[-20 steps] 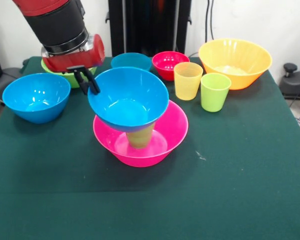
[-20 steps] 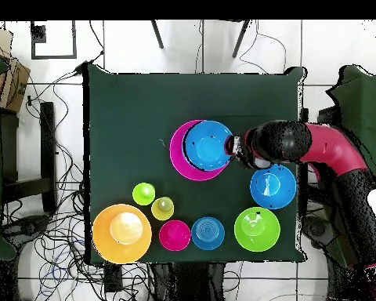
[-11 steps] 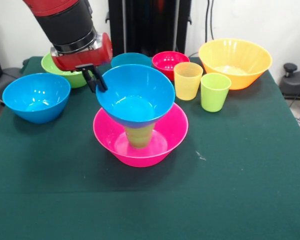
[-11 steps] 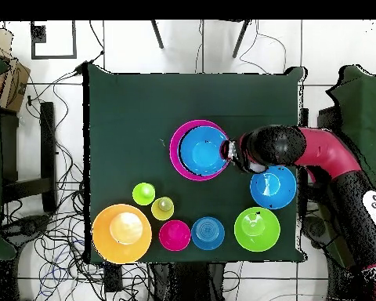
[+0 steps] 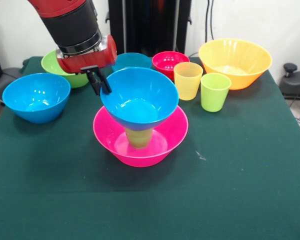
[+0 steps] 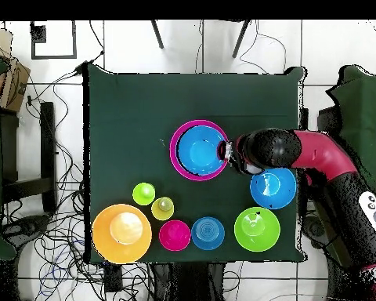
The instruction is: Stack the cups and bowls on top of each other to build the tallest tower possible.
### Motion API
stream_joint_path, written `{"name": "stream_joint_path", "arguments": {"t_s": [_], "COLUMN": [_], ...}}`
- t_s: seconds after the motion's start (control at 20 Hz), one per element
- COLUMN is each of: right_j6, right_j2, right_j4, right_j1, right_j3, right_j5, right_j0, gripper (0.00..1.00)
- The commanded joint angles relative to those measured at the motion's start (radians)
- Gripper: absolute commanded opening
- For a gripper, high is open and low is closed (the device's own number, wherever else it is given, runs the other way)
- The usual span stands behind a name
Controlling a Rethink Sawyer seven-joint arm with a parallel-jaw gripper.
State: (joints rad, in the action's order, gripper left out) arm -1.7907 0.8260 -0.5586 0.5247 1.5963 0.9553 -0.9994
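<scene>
My gripper [image 5: 101, 83] is shut on the left rim of a medium blue bowl [image 5: 140, 97]. That bowl sits over a green cup [image 5: 139, 136], which stands upright inside the wide pink bowl [image 5: 177, 131]. Whether the blue bowl rests on the cup or hovers just over it, I cannot tell. In the overhead view the blue bowl [image 6: 200, 149] lies almost centred within the pink bowl [image 6: 175, 149], with the gripper [image 6: 225, 151] at its right edge. A yellow-orange cup [image 5: 187, 80] and a lime cup [image 5: 214, 91] stand upright behind and to the right.
A second medium blue bowl [image 5: 36, 96] sits at the left, and a green bowl [image 5: 57, 67] behind it is partly hidden by the arm. A small blue bowl [image 5: 132, 59], a small red bowl [image 5: 168, 64] and a large orange bowl [image 5: 235, 56] line the far edge.
The gripper has carried the blue bowl to the right in the front view. The bowl now sits more squarely over the cup and the pink bowl.
</scene>
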Motion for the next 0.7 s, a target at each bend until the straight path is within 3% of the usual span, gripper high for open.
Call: {"name": "stream_joint_path", "arguments": {"t_s": [0.05, 0.7], "right_j6": [0.229, 0.249], "right_j2": [0.003, 0.001], "right_j4": [-0.063, -0.071], "right_j1": [-0.033, -0.044], "right_j3": [-0.013, -0.053], "right_j5": [-0.023, -0.002], "right_j0": [0.031, 0.043], "gripper": [0.00, 0.00]}}
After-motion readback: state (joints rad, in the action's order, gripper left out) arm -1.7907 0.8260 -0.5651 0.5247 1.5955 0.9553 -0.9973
